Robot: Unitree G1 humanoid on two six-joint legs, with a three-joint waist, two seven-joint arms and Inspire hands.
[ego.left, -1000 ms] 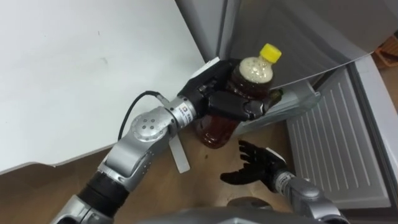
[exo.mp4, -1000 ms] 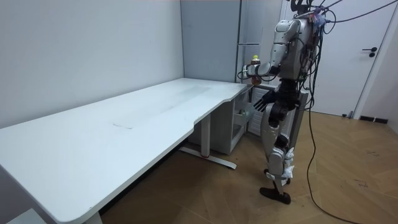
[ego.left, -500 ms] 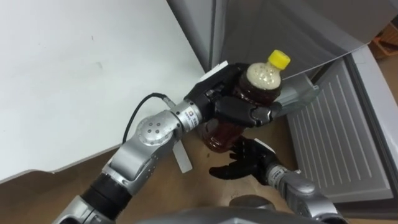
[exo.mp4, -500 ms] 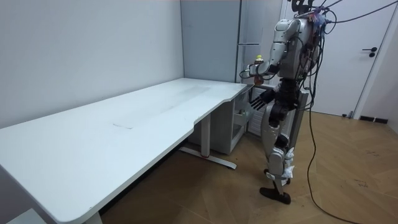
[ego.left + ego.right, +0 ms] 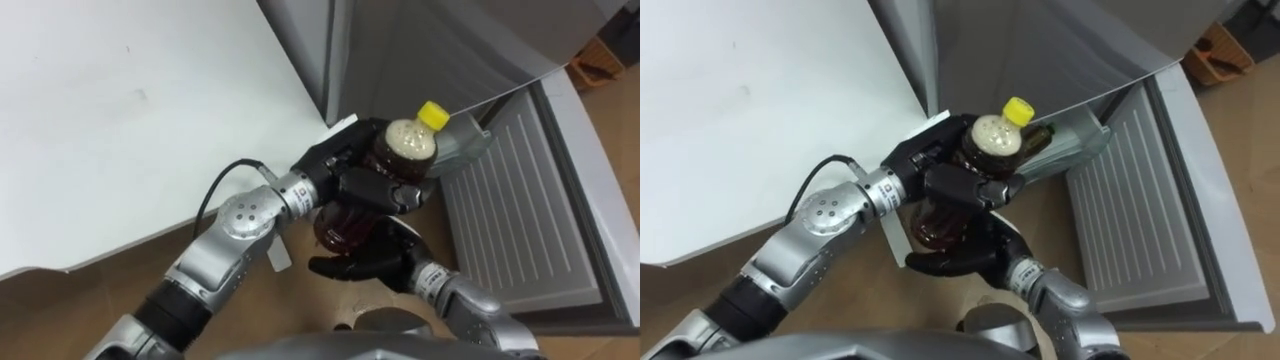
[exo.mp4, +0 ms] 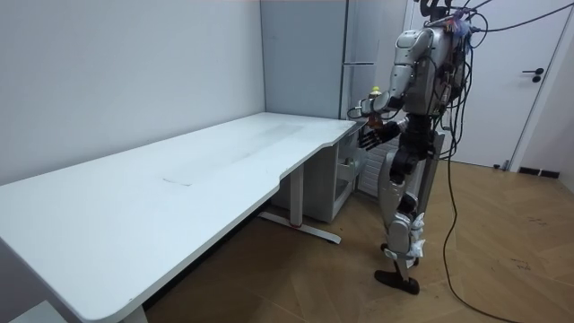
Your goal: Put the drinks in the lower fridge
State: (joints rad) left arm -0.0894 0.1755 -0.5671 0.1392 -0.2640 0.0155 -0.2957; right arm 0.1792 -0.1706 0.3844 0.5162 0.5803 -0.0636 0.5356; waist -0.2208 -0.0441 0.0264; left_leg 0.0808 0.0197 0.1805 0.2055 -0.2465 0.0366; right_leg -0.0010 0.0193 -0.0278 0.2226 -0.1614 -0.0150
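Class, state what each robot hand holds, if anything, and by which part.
The left hand grips the brown drink bottle round its upper body, below the yellow cap. The right hand is open under the bottle's base, gripping nothing.

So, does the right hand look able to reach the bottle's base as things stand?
Probably yes. The right hand is open just under the bottle, whose base hangs bare below the left hand curled round its middle. Nothing shows between them.
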